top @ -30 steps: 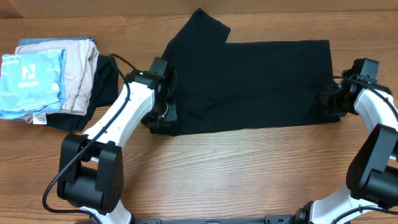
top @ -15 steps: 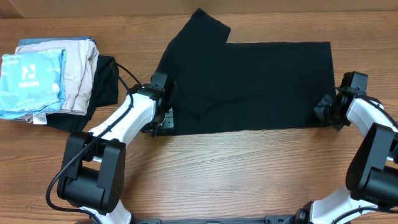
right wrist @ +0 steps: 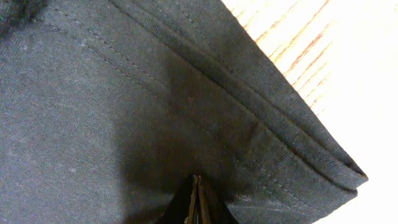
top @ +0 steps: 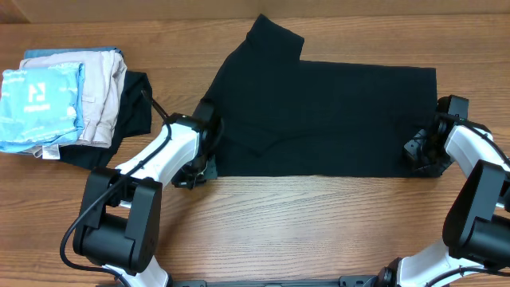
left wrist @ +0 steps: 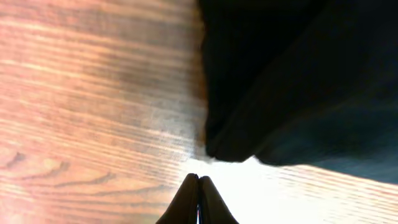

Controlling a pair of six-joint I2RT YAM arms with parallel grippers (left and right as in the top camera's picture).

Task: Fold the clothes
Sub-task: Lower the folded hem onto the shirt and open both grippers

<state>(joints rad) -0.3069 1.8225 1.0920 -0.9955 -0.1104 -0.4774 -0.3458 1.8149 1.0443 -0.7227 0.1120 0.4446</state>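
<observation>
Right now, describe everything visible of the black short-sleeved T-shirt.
The black short-sleeved T-shirt of soft knit fabric lies flat on the wooden table, folded into a long band, one sleeve poking toward the far edge. A stitched hem edges its right end, under the shut right gripper; the shut left gripper stands just off its left corner.

left arm: white shell links, black joint housings, blocky black left base. Black cable runs along link, loops past base. right arm: same white/black scheme, black right base. left gripper, right gripper: dark fingers, tapered to thin wedge tips.
</observation>
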